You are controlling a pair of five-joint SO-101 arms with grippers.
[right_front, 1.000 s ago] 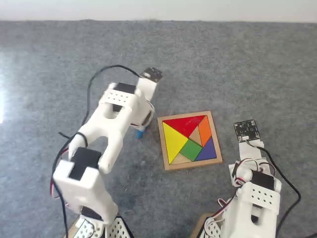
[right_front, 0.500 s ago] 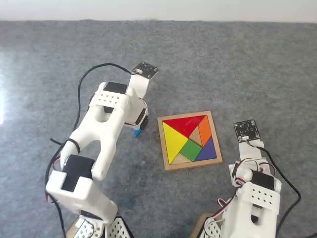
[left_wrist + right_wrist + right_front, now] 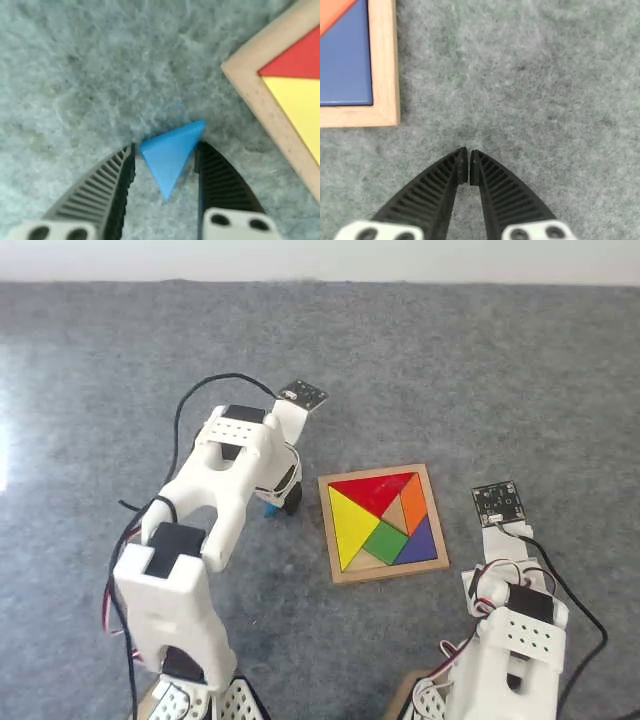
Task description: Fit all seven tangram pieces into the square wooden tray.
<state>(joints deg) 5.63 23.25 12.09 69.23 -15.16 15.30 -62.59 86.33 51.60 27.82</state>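
The blue triangle (image 3: 172, 155) sits between the two fingers of the left claw (image 3: 165, 147), which is open around it. Whether the triangle is lifted or rests on the cloth cannot be told. From the high view a sliver of it (image 3: 271, 510) shows under the left arm's wrist, just beside the left edge of the square wooden tray (image 3: 390, 573) and apart from it.

Inside the tray lie a red triangle (image 3: 375, 490) along the far side, a yellow triangle (image 3: 350, 525) on the left, a green square (image 3: 385, 540) in the middle, an orange piece (image 3: 413, 502) on the right and a violet triangle (image 3: 420, 542) in the near right corner. Bare wood shows between red and orange and beside the green square.

The right claw (image 3: 469, 152) is pressed together, holding nothing, just above the cloth near the tray's corner.

The counter (image 3: 480, 370) is covered with a grey, fuzzy felt. A pale wall (image 3: 320, 260) runs along its far edge.
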